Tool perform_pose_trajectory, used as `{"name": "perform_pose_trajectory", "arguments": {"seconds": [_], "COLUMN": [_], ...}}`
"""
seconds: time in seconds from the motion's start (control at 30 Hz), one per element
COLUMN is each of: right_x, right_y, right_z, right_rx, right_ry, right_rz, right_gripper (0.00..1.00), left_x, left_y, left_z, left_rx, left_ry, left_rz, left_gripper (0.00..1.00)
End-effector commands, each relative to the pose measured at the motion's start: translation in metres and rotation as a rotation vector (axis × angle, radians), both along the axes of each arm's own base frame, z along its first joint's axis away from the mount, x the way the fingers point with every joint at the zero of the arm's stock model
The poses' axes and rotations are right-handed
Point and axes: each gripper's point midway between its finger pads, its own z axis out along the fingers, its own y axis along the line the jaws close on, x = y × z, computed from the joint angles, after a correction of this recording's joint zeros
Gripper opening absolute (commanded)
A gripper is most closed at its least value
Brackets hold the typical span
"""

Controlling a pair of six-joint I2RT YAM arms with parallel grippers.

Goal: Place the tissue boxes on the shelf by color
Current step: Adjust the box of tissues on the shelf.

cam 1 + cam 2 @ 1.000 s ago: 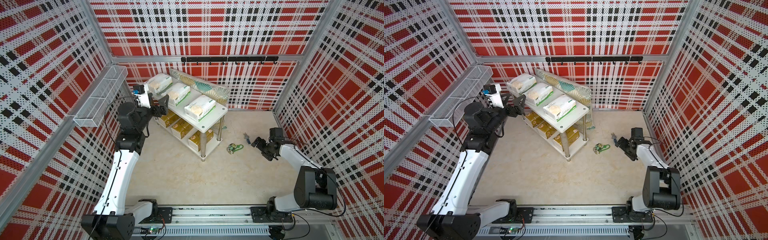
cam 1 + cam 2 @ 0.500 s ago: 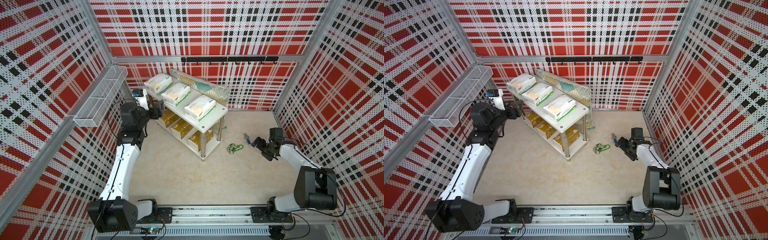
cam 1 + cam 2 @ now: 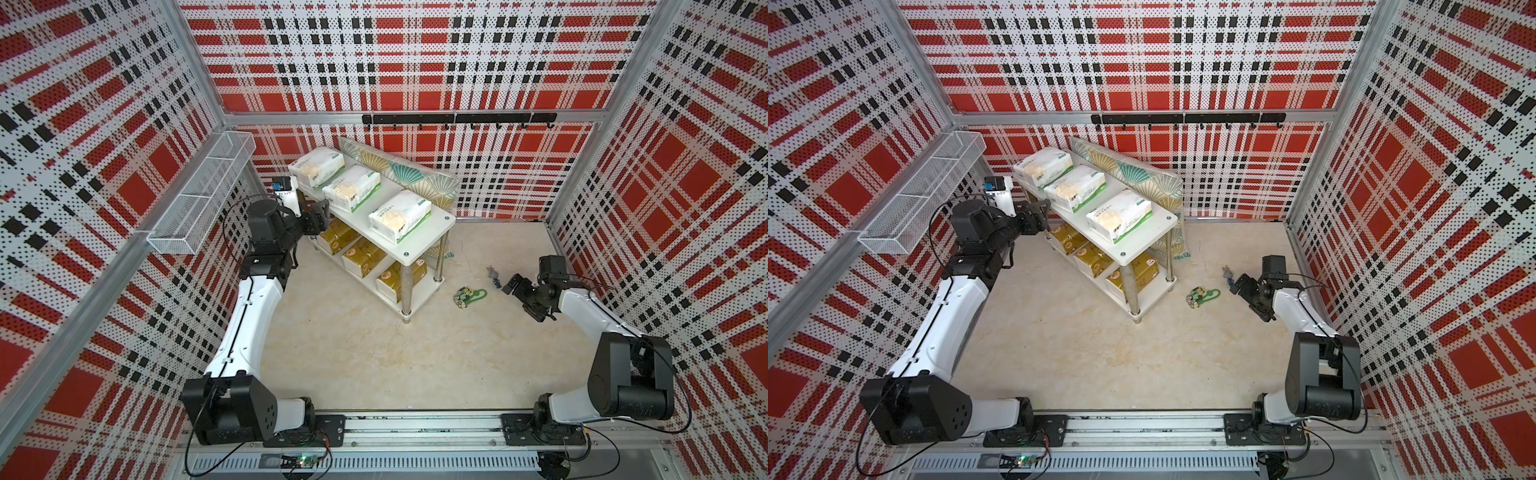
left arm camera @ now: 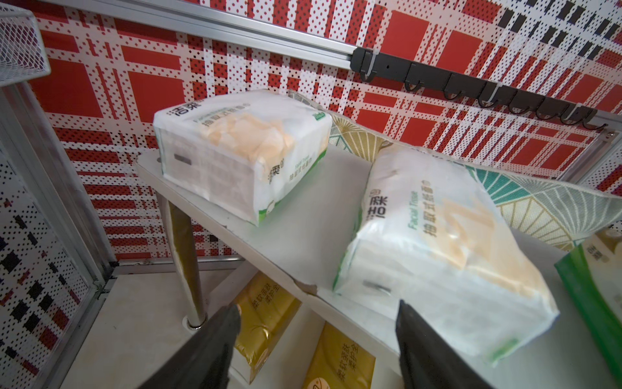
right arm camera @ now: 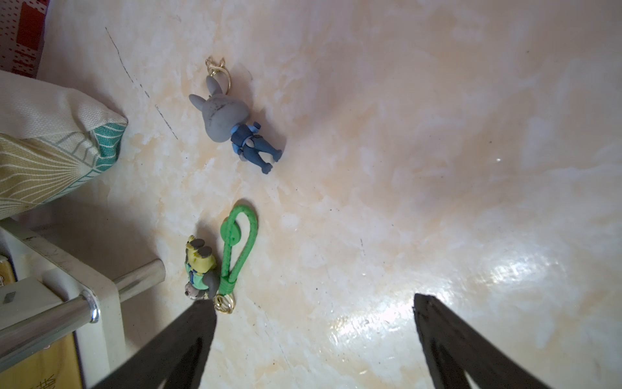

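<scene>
on the shelf [image 3: 415, 249], white tissue boxes [image 3: 351, 193] lie crosswise — long axes parallel.

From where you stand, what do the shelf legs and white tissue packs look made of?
Shelf legs: polished metal, likely chrome-plated; they reflect like mirrors. White tissue packs: thin soft plastic film, slightly glossy; it wrinkles and sags at the corners.

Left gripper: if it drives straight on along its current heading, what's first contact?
Likely the front edge of the shelf's top board, which sits between the open jaws of the left gripper in the wrist view. The middle white tissue pack lies just behind that edge. Height is unclear.
</scene>
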Motion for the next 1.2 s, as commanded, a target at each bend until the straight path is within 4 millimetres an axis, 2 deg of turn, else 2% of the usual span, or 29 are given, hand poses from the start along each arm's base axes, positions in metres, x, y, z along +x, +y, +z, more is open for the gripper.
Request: {"name": "perform_pose_trajectory", "arguments": {"seconds": [0.0, 1.17], "right_x": [0.002, -0.002], "right_y": [0.003, 0.003], "right_z": [0.003, -0.003], "right_rx": [-0.003, 0.000], "right_ry": [-0.014, -0.005], "right_rz": [0.013, 0.011], "right_gripper": [1.00, 1.00], "left_x": [0.006, 0.028], "left_y": [0.004, 0.008], "left_z": [0.017, 0.004], "left_rx": [0.001, -0.012], "left_ry": [-0.044, -0.037], "left_rz": [0.015, 0.029], "left_gripper": [0.77, 0.75]}}
